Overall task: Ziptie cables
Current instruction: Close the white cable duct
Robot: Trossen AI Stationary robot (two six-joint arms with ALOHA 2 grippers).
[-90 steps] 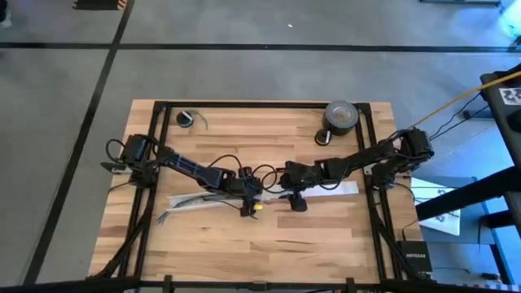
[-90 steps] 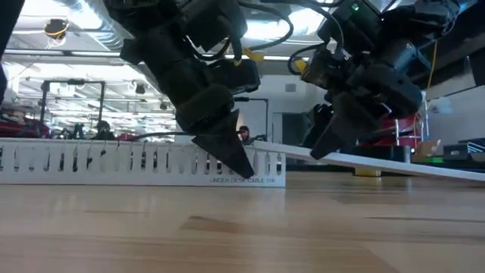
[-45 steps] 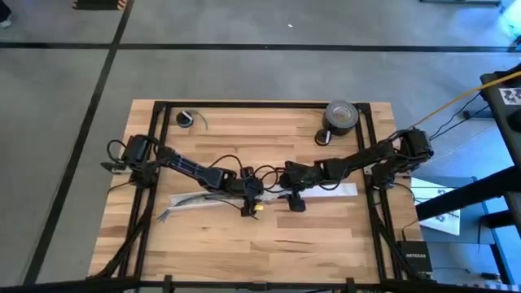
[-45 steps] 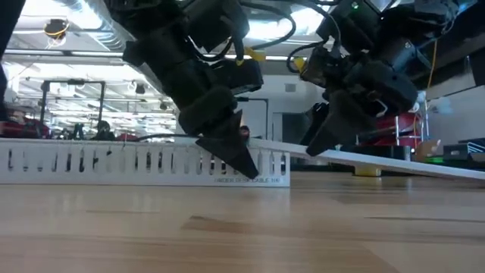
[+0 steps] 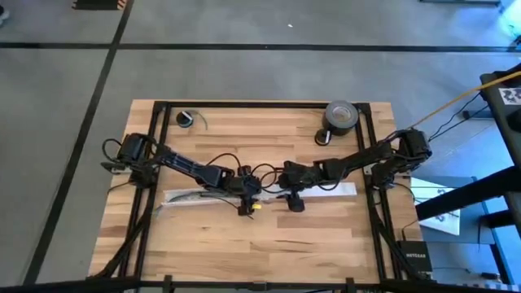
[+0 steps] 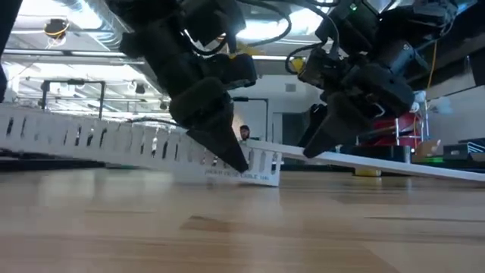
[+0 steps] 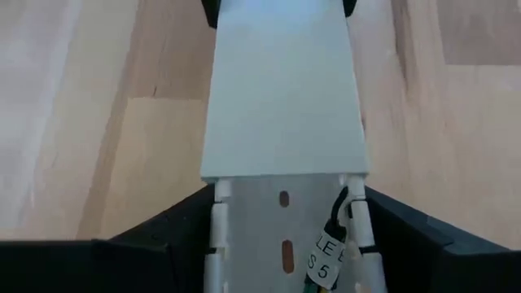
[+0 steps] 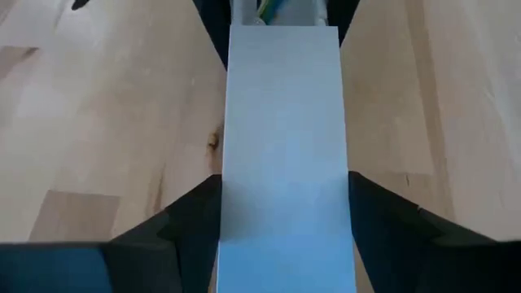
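white slotted strip (image 6: 136, 140) is being clenched by the left gripper (image 5: 244, 198); the flat cover strip (image 8: 281, 163) is being clenched by the right gripper (image 5: 293, 195).

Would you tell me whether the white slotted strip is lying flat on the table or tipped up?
Tipped up: in the low view the slotted strip slants, its far end raised off the table.

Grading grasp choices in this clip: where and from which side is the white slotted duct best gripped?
Across its narrow width, one finger on each slotted side wall, coming down from above: the white slotted duct is long and thin and lies channel-up. The left tool pinches its inner end this way. The duct sits tilted, so a grip nearer mid-length might balance better.
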